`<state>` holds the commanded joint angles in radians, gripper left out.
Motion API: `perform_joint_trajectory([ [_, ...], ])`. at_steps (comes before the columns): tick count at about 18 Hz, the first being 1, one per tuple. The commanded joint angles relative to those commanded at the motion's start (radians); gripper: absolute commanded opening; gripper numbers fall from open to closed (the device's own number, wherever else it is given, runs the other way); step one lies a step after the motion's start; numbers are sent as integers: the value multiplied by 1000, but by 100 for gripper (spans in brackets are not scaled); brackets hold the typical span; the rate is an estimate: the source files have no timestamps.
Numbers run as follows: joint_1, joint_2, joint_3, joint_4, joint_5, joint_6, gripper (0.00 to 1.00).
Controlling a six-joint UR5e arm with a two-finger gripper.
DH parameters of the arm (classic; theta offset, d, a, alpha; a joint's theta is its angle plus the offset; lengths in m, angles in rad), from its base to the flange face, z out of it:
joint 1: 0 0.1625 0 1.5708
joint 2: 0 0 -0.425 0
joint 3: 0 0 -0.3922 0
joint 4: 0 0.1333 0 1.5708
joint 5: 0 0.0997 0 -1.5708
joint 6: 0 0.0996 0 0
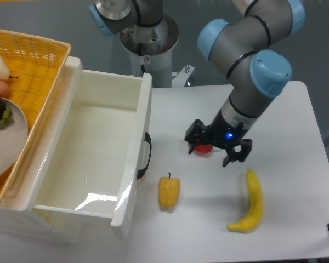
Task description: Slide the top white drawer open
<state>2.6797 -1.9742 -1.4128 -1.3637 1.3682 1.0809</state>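
The top white drawer (145,107) stands pulled far out of the cabinet toward the table, its deep tray empty. Its curved black handle (146,156) shows on the front face. My gripper (213,149) hovers over the tabletop well to the right of the handle, apart from it. It is open, and its two black fingers (192,135) hold nothing. The lower drawer is hidden beneath the open one.
A yellow woven basket (39,59) with a plate of fruit (8,143) sits on top of the cabinet at left. On the table lie a yellow bell pepper (169,191), a banana (251,203) and a small red object (204,148) under the gripper.
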Motion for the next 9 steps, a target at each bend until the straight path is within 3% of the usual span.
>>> perform_joint_trajectory([
  [5,80,-21,-5,14,5,278,100],
  [9,86,-69,-5,63,116,396,100],
])
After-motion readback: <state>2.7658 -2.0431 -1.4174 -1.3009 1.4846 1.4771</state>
